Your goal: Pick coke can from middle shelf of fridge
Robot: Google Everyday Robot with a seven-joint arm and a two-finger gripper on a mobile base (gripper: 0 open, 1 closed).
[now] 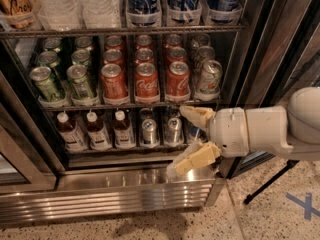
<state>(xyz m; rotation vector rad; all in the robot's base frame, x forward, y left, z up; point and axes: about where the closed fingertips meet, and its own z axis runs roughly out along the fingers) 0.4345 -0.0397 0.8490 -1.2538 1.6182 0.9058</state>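
The fridge (125, 194) stands open with a steel base grille. Its middle shelf (125, 105) holds rows of green cans on the left, red coke cans in the centre and silver cans on the right. The front coke cans (146, 82) stand upright in three lanes. My gripper (186, 138) comes in from the right on a white arm. It is open and empty. Its upper finger (196, 115) sits just below the shelf edge under the rightmost front coke can (178, 79). Its lower finger (195, 159) hangs in front of the bottom shelf.
Tall bottles and blue cans (144, 4) fill the top shelf. Small brown bottles (95, 130) and silver cans (150, 132) stand on the bottom shelf. The fridge's right frame (260, 49) stands close beside my arm. Speckled floor lies below.
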